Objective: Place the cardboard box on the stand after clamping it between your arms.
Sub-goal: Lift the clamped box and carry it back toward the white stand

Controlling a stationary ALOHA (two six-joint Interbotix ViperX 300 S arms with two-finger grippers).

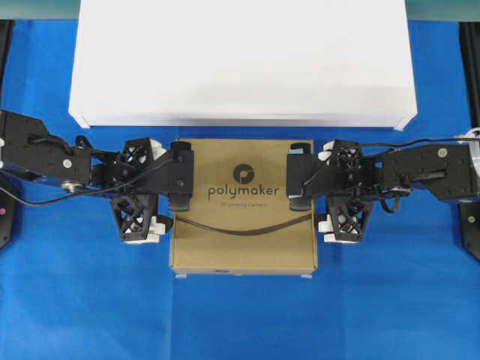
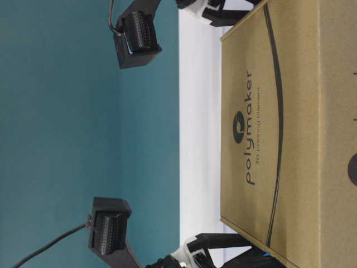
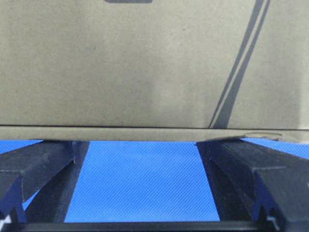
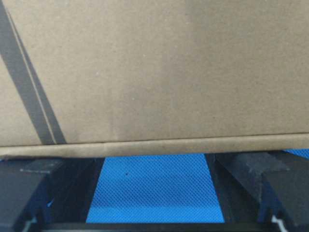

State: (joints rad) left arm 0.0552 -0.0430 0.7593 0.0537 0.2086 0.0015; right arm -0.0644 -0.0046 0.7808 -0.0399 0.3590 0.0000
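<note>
Both arms reach inward from opposite sides, roughly level and mirrored. The left gripper has its 2 fingers spread wide, tips pressed to the cardboard box. The right gripper is likewise spread, tips against the opposite side.

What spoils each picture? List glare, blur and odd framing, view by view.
Overhead: the white stand is washed out by glare. Table-level: the picture is turned sideways and the cardboard box fills its right half. Both wrist views: soft and grainy, so close that the box runs past the frame.
</note>
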